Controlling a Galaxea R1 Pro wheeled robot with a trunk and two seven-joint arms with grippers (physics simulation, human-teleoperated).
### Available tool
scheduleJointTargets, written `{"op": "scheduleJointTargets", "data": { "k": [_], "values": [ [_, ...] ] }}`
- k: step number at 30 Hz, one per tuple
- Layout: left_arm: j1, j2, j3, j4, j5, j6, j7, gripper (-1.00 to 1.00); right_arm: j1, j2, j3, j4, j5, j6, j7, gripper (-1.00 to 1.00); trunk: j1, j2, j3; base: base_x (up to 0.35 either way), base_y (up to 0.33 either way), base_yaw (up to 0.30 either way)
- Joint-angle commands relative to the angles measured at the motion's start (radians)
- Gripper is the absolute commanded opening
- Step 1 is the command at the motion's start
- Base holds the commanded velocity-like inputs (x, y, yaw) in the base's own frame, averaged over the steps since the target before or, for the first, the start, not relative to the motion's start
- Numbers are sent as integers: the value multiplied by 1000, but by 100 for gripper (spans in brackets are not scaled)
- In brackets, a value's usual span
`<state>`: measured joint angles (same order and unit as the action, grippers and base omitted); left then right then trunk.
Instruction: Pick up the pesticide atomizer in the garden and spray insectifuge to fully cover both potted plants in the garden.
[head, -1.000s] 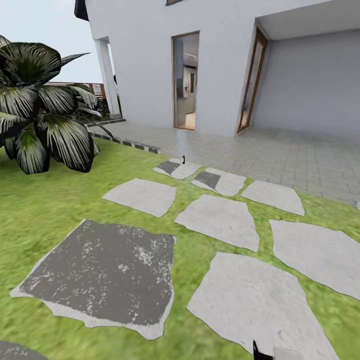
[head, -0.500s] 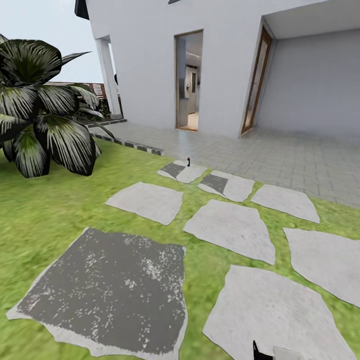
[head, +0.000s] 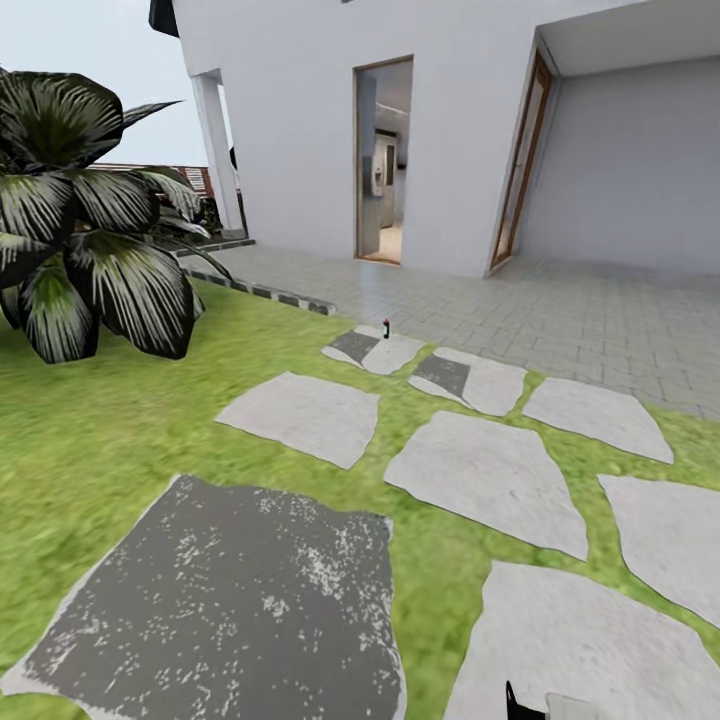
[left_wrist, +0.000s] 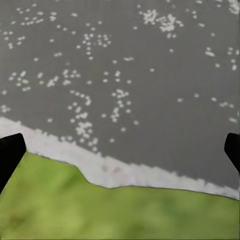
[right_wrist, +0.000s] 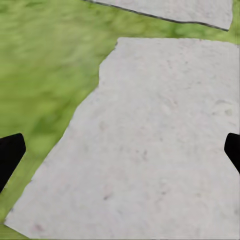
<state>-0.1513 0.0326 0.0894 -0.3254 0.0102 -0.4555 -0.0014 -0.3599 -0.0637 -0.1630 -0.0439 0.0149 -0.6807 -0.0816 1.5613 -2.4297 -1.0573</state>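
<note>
You're well short of the pesticide atomizer: it stands upright on the far stepping stone, just before the paved patio. It's tiny, so a fast approach could knock it over or overshoot it. Both pincers, left and right, are spread wide, holding nothing.

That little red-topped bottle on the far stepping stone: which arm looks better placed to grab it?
Neither yet: the pesticide atomizer stands far ahead, near the view's middle. Both the left gripper and right gripper hang open over nearby stones.
</note>
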Motion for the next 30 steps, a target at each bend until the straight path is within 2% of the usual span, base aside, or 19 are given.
{"op": "scheduleJointTargets", "data": {
  "k": [1,30],
  "values": [
    [-1,0,1,1,1,-3,0,100,-1,0,-1,1,2,-3,-3,100,0,0,-1,301,175,0],
    [-1,0,1,2,0,-3,0,100,-1,-1,-1,1,1,-3,-3,100,0,0,-1,308,154,0]
  ]
}}
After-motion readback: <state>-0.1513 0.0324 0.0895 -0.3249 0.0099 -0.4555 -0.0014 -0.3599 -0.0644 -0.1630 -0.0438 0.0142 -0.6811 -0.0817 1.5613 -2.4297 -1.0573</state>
